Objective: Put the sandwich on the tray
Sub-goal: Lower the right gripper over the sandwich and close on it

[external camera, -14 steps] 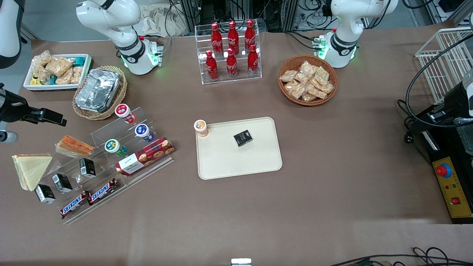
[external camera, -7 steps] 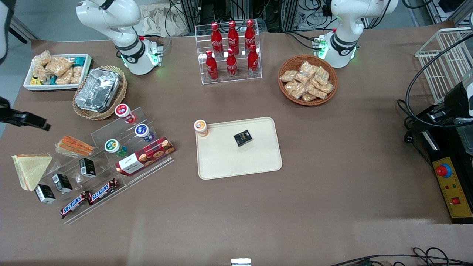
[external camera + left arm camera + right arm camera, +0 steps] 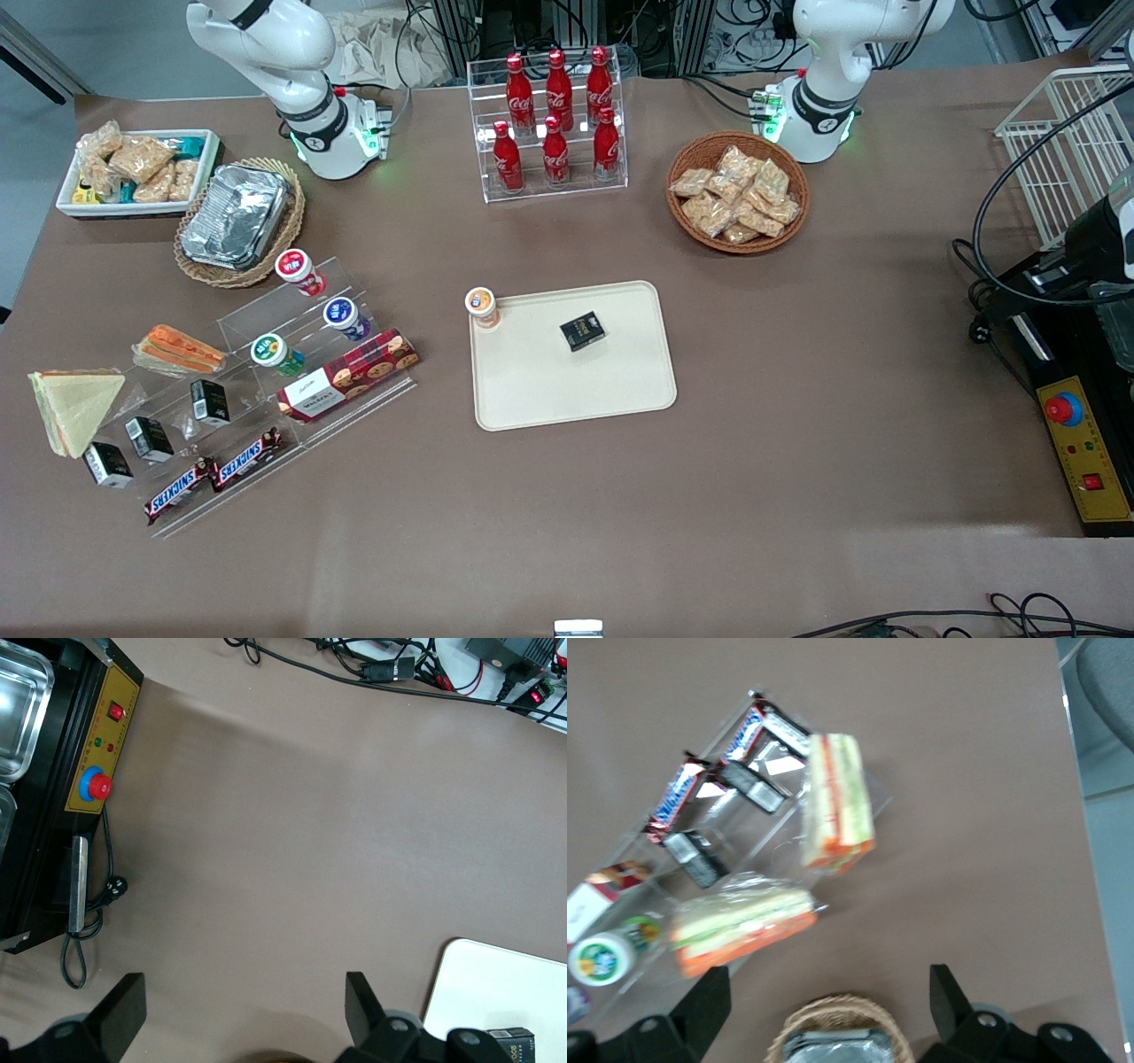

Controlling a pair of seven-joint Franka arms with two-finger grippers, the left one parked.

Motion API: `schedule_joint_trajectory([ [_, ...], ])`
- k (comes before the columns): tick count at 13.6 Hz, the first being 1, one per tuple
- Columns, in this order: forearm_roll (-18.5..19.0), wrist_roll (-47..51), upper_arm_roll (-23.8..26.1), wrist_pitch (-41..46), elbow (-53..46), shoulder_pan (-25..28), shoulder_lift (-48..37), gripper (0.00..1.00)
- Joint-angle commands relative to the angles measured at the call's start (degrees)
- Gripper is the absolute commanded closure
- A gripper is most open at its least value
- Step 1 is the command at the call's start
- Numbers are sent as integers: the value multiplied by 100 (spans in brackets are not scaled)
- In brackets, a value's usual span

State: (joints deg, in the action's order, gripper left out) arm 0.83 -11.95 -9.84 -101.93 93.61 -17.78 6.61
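Note:
The sandwich [image 3: 75, 409] is a clear-wrapped cream wedge lying at the working arm's end of the table, on a clear acrylic step rack [image 3: 257, 390]. It also shows in the right wrist view [image 3: 837, 806], its cut edge showing green, red and orange. The cream tray [image 3: 576, 390] lies mid-table holding a small black box [image 3: 582, 330] and an orange-lidded cup [image 3: 481, 306]. My right gripper [image 3: 828, 1010] is out of the front view. In the right wrist view it hangs open and empty high above the foil basket, well apart from the sandwich.
A smaller orange-striped wedge [image 3: 177, 348] lies beside the sandwich, farther from the front camera. A wicker basket with a foil container [image 3: 237, 220], a white box of snack packets [image 3: 137, 170], a cola bottle rack [image 3: 554, 124] and a snack basket [image 3: 737, 190] stand farther back.
My right gripper has drawn away toward the working arm's end and left the front view. The sandwich and tray have not moved.

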Motion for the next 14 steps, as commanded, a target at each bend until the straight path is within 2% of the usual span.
schedule_joint_trajectory([
  [1,-179,-317,61,-423,69,-191,339,0],
  [7,-672,-282,52,-2258,1325,-182,560,0],
  [9,-716,-256,61,-2541,1388,-173,726,0],
  [11,-961,-256,52,-2761,1397,-138,867,0],
  [14,-1006,-212,61,-3033,1441,-121,982,1],
])
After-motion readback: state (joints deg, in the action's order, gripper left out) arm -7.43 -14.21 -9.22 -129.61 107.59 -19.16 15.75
